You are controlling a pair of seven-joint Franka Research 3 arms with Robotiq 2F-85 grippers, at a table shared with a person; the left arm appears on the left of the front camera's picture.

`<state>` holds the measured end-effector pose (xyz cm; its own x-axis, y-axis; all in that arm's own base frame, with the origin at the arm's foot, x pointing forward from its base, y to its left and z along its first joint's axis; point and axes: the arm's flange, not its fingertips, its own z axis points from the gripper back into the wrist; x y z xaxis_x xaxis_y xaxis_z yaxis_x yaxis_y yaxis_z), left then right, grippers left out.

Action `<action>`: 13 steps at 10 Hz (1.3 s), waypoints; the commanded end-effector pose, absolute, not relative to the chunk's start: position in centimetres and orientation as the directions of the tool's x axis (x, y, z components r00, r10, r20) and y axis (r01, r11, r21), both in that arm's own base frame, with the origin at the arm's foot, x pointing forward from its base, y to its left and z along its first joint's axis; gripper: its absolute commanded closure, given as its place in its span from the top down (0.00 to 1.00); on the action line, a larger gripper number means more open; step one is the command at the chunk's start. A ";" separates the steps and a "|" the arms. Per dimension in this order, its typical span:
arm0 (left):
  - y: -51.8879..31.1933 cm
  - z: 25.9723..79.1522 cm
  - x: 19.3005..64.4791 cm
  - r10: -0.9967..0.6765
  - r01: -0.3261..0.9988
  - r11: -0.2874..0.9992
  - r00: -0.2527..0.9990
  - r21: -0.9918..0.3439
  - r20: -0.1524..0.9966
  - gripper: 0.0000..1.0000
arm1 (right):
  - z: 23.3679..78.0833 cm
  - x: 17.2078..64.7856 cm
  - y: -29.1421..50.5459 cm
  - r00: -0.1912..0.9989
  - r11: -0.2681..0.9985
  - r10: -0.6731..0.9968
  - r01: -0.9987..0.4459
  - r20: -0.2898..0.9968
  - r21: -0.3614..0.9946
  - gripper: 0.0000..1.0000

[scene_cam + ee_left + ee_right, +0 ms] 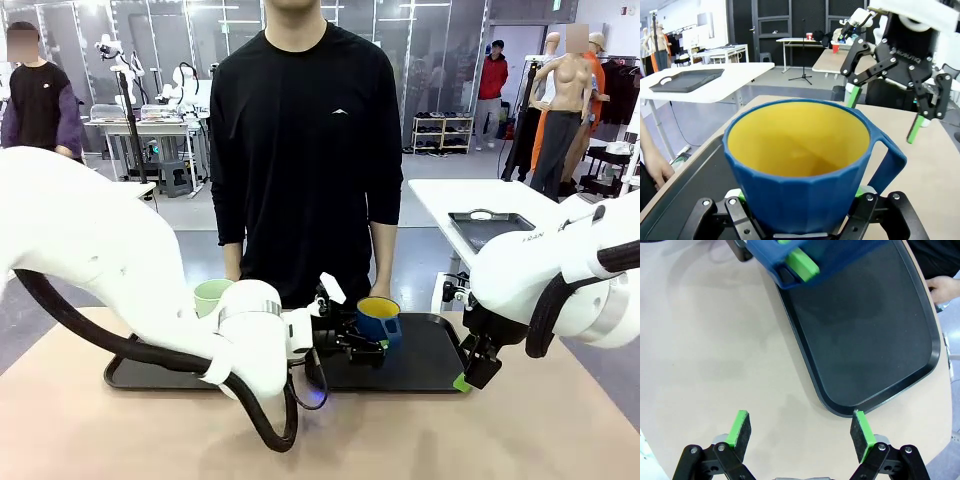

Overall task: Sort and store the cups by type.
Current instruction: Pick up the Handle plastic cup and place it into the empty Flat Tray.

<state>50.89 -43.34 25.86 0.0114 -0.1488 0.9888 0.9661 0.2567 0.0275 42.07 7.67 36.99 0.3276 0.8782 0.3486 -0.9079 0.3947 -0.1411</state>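
My left gripper (372, 338) is shut on the dark blue handled mug (379, 319) with a yellow inside and holds it over the right black tray (430, 362). In the left wrist view the mug (805, 170) stands upright between my fingers, its handle pointing right. The pale mint-green cup (211, 295) stands at the back of the left tray (140, 377), half hidden behind my left arm. My right gripper (466, 376) hangs open and empty at the right tray's front right corner; its green pads (738, 432) straddle bare table beside the tray (865, 350).
A person in black stands at the far side of the table, one hand (655, 170) resting near the tray's far edge. A grey tray (488, 226) sits on a white table behind to the right. Bare tabletop (420, 440) lies in front of the trays.
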 end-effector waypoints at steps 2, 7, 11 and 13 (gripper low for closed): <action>-44.6 24.8 52.4 -0.162 0.941 0.330 -0.013 0.067 0.987 0.70 | 36.9 42.1 7.6 0.322 0.391 0.881 -0.908 0.347 -0.152 1.00; -44.5 23.4 54.0 -0.195 0.934 0.349 -0.007 0.076 0.981 0.70 | 36.9 42.1 7.6 0.322 0.391 0.881 -0.908 0.347 -0.152 1.00; -44.6 21.7 54.7 -0.171 0.936 0.346 -0.004 0.064 0.985 0.70 | 36.9 42.1 7.6 0.322 0.391 0.881 -0.908 0.347 -0.152 1.00; -44.4 20.7 55.0 -0.143 0.937 0.343 -0.013 0.062 0.990 0.70 | 36.9 42.1 7.6 0.322 0.391 0.881 -0.908 0.347 -0.152 1.00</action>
